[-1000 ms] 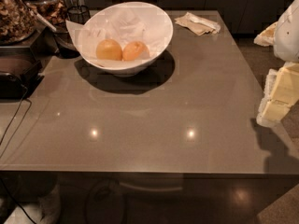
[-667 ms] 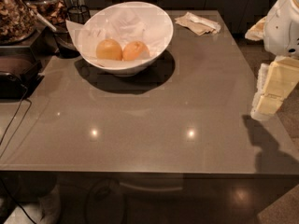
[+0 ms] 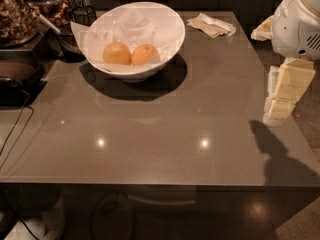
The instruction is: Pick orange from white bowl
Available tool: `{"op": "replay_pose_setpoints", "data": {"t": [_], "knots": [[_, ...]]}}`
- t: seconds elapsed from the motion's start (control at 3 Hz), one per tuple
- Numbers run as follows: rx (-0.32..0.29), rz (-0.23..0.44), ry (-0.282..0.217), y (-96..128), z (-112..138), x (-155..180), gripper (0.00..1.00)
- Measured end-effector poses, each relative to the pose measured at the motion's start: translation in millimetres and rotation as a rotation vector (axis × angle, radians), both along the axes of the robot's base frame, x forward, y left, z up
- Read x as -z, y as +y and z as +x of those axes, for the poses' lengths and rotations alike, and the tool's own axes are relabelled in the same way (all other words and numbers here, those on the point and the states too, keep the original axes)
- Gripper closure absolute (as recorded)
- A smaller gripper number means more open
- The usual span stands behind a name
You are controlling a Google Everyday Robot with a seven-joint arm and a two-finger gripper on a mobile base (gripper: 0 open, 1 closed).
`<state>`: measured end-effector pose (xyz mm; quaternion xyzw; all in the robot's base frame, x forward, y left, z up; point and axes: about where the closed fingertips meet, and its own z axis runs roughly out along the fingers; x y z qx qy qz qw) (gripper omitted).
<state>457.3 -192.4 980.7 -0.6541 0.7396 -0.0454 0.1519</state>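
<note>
Hand (image 3: 280, 104), grip unclear, hangs at right edge of table (image 3: 165, 129), well apart from orange (image 3: 145, 54).

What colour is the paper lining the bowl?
The crumpled paper is white, camera view. The cream gripper hangs beside the grey table's right edge.

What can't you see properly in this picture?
Camera view: the near rim of the large white paper-lined bowl hides the bottoms of the round reddish orange and the paler yellow fruit.
Camera view: the right edge cuts off the arm above the cream two-finger gripper, at the grey table's right edge.
Camera view: the top-left corner cuts off a glass jar.
</note>
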Motion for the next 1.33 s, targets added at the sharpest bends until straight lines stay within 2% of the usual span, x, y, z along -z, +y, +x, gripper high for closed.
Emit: {"op": "replay_pose_setpoints", "data": {"t": [0.33, 0.67, 1.0, 1.33], "knots": [[0.012, 0.038, -0.025, 6.1, 21.4, -9.4, 0.0], [0.049, 0.096, -0.023, 13.2, 58.6, -22.6, 0.0], [0.066, 0.123, -0.007, 19.9, 99.4, -30.7, 0.0], [0.067, 0.144, -0.051, 22.3, 111.9, -44.2, 0.0]]}}
